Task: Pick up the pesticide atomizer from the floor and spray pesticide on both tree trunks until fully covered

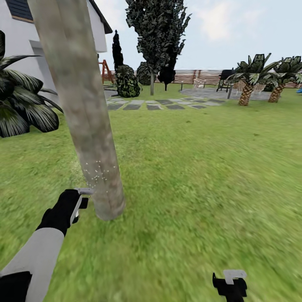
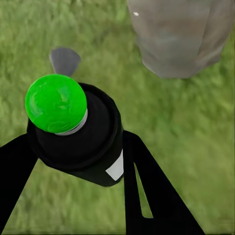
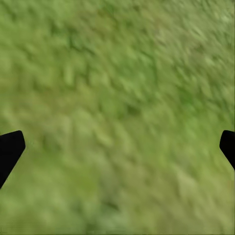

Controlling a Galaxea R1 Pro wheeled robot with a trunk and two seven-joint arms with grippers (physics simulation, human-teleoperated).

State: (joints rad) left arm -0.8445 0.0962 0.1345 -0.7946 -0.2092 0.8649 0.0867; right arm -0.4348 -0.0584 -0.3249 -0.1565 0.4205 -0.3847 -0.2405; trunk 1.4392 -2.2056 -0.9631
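A white house point(image 1: 25, 33) stands behind a dark leafy plant point(image 1: 21, 105). Two short palms point(image 1: 251, 79) grow far off beside a black barbecue grill, under a cloudy sky point(image 1: 235, 29).

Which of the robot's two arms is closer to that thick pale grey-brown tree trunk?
Left. The left gripper, holding the dark cylindrical pesticide atomizer, sits right beside the pale tree trunk near its base; the right gripper hangs well off to the trunk's right over green grass.

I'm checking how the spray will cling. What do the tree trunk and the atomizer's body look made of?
Tree trunk: looks like smooth, matte bark, pale grey-beige with greenish mottling. Pesticide atomizer, between the left gripper fingers: apparently black plastic or metal, slightly sheeny, with a glossy green dome.
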